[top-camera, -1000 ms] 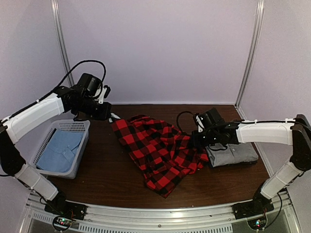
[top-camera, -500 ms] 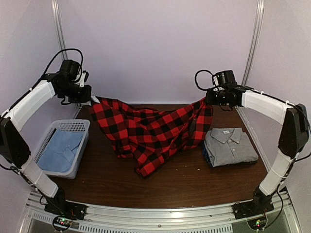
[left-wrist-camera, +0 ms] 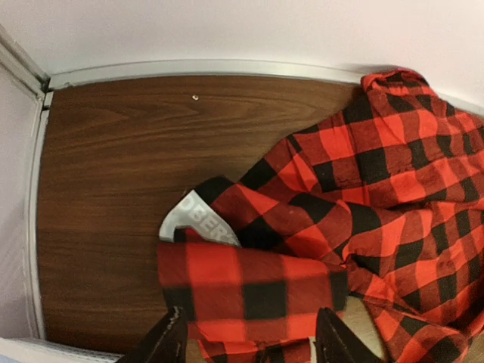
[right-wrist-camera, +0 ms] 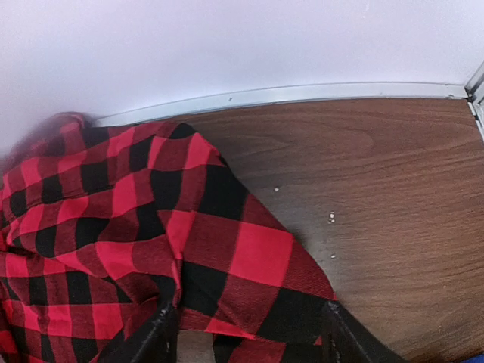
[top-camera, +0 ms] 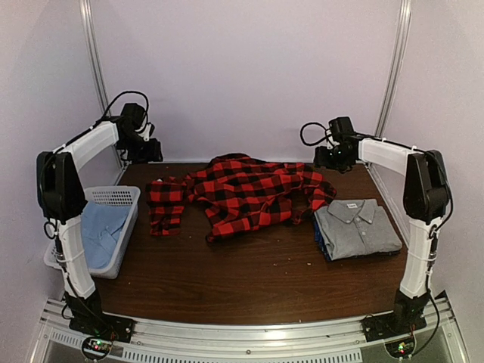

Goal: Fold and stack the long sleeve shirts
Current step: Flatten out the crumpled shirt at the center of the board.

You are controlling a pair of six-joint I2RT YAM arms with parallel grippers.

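Note:
The red-and-black flannel shirt (top-camera: pixel 246 193) lies spread across the back half of the table, one sleeve (top-camera: pixel 165 206) reaching left. A pale band with block letters (left-wrist-camera: pixel 198 219) shows in the left wrist view. The grey collared shirt (top-camera: pixel 357 227) sits folded at the right. My left gripper (top-camera: pixel 147 151) hovers over the flannel's left end, open, its fingers (left-wrist-camera: pixel 168 342) apart above the cloth. Above the flannel's right end, my right gripper (top-camera: pixel 327 158) is open too, its fingers (right-wrist-camera: pixel 159 337) wide over the fabric (right-wrist-camera: pixel 227 257). Neither holds anything.
A pale plastic basket (top-camera: pixel 113 195) with a blue cloth (top-camera: pixel 102 231) in it stands at the table's left edge. Walls and metal posts close in the back and sides. Bare brown wood (top-camera: pixel 249 280) fills the front of the table.
Half a second ago both grippers held the flannel stretched in the air. Both have let go, and it now lies spread on the table with the grippers above its ends.

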